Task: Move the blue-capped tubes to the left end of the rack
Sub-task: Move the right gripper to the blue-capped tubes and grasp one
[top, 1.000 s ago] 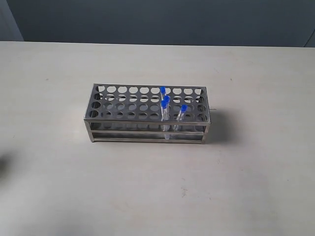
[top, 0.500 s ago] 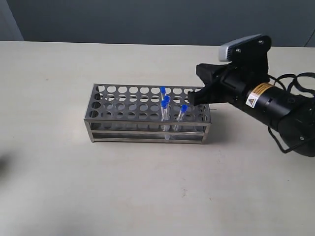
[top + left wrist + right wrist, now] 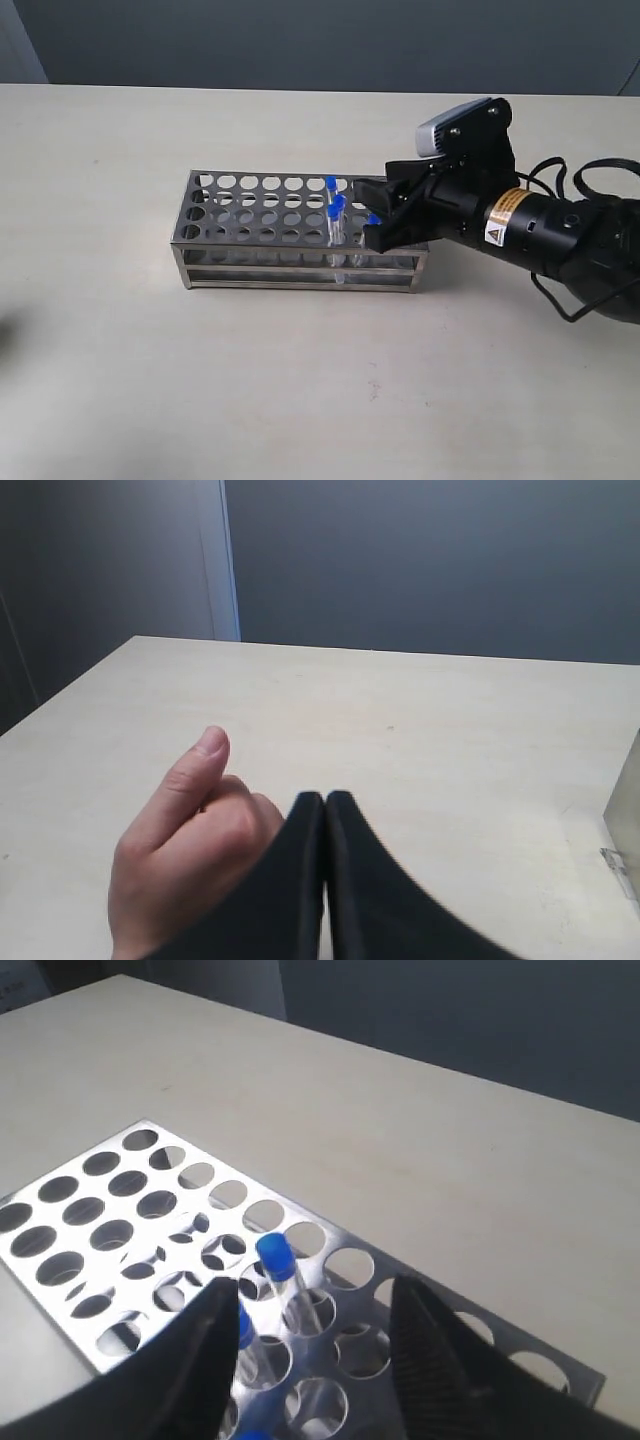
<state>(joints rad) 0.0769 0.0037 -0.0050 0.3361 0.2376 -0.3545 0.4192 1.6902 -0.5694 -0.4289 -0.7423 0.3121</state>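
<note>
The steel rack stands mid-table, with the blue-capped tubes upright in holes toward its right end: one at the back, two close together, and one partly hidden by my right gripper. That gripper hangs open over the rack's right end. In the right wrist view a blue-capped tube rises between the spread fingers of the right gripper, and another cap sits against one finger. My left gripper is shut and empty, off to the side, out of the exterior view.
A bare human hand rests right beside the left gripper's fingers. A corner of the rack shows at the edge of the left wrist view. The rack's plate has many unfilled holes toward its left end. Cables trail behind the right arm.
The right arm came into view from the right and moved left and down, so its open gripper now covers the rack's right end by the tubes. The tubes have not moved.
</note>
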